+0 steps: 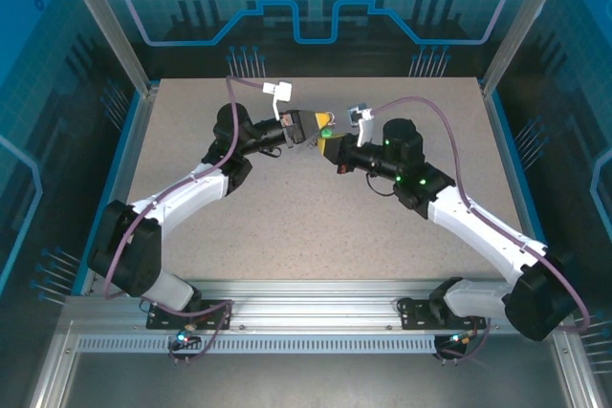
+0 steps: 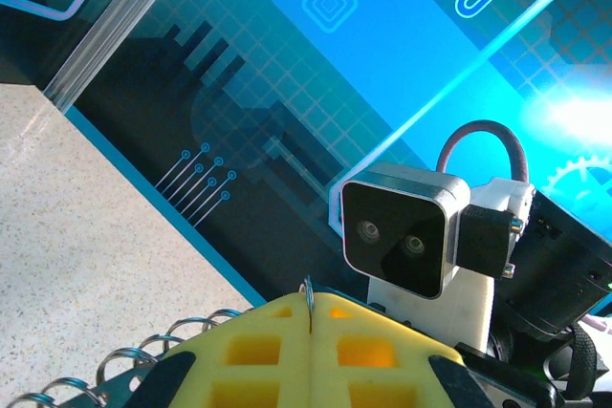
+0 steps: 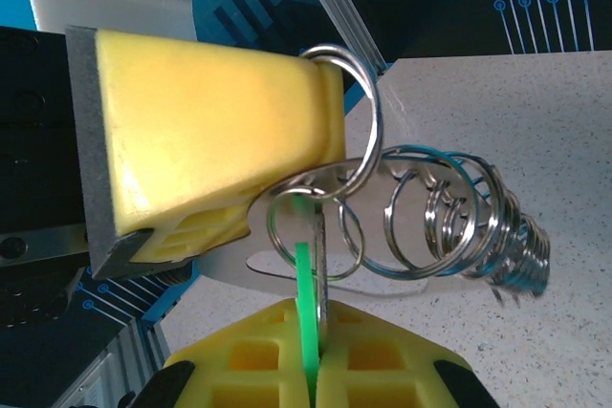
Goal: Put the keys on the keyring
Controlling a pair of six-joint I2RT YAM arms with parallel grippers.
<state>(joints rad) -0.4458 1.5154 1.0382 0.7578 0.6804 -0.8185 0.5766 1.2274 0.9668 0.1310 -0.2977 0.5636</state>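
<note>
Yellow pads of the right gripper [image 3: 314, 341], bottom centre of its wrist view, are clamped shut on the tiny green plastic-headed key [image 3: 303, 279], whose tip reaches up beside the silvery wire split ring [image 3: 371, 121]. At upper left the left gripper [image 3: 325, 117], pinched shut too, holds that ring by its edge, with a coil of silvery loops [image 3: 459, 222] dangling over the speckled bench [image 3: 545, 112]. Such a thin pinch may let the ring twist or slip when the key pushes, and the key could snag the wrong loop.
</note>
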